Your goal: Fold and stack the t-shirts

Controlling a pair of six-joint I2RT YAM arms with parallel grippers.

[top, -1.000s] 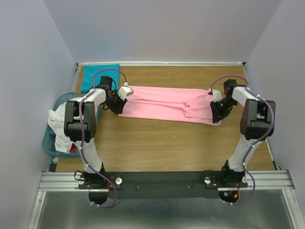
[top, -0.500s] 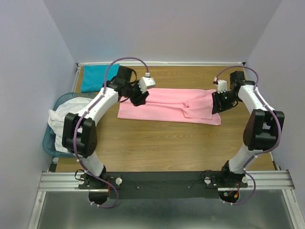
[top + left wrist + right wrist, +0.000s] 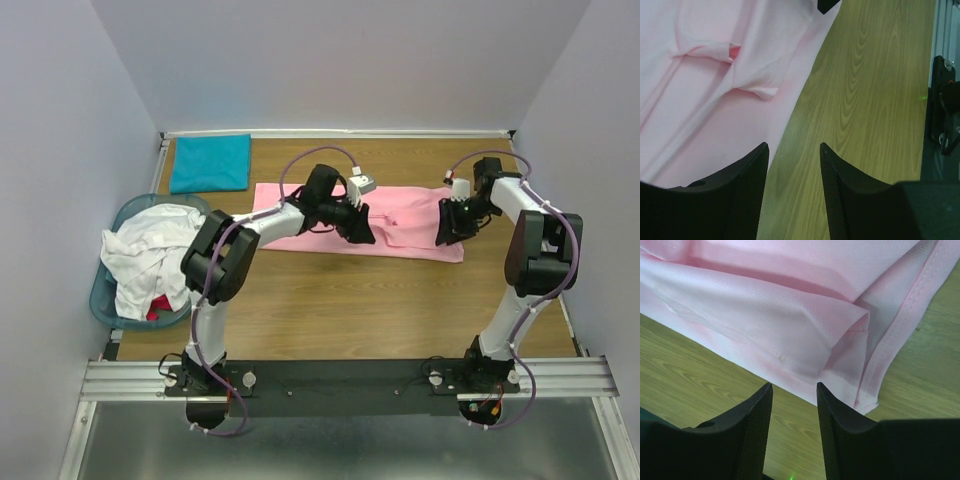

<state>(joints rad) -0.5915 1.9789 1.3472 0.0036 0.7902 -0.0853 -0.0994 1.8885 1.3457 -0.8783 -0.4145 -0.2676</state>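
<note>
Pink t-shirt [image 3: 405, 236] edge along wooden table [image 3: 350, 300]

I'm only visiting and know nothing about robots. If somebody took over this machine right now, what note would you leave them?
Left gripper: open, empty, over the pink t-shirt's near edge, around its middle.
Right gripper: open, empty, at that shirt's right-end near corner.
Pink t-shirt: long folded strip on the table.
Teal t-shirt: folded, far-left corner.
White t-shirts: heaped in the blue basket.
Done: teal folded, pink folded lengthwise.
Left: fold pink across, probably stack it on teal, then the whites.
</note>
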